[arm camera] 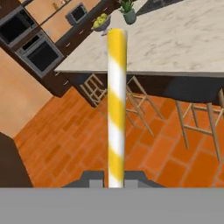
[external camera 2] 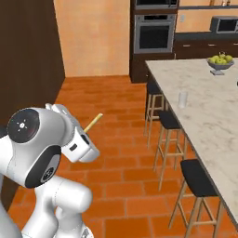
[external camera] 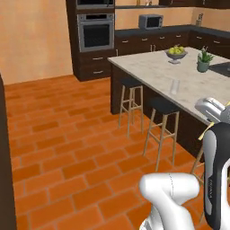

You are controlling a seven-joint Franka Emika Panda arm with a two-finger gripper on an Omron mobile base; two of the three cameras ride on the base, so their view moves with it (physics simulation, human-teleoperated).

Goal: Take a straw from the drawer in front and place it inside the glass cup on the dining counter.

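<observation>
Tool (arm camera: 114, 183): pinching the straw (arm camera: 116, 105) at its base, tips pressed against it from both sides.
Straw axis: crosswise to the tool, free end aimed toward the worktop (external camera 2: 209, 116).
Cup (external camera 2: 183, 99): upright near the worktop's stool-side edge, well apart from the straw, ahead and to the right of the tool.
Coming move, likely: carry over, tip the straw upright above the rim.
Right base view: straw tip (external camera 2: 93, 122) poking past the wrist.
Left base view: cup (external camera: 174, 87) seen from the other side.

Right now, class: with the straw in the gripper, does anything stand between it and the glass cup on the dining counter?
Nothing visible blocks it. The gripper holds the straw over open floor. The glass cup stands alone near the dining counter edge. The stools sit below the top, and the fruit bowl lies farther back.
</observation>
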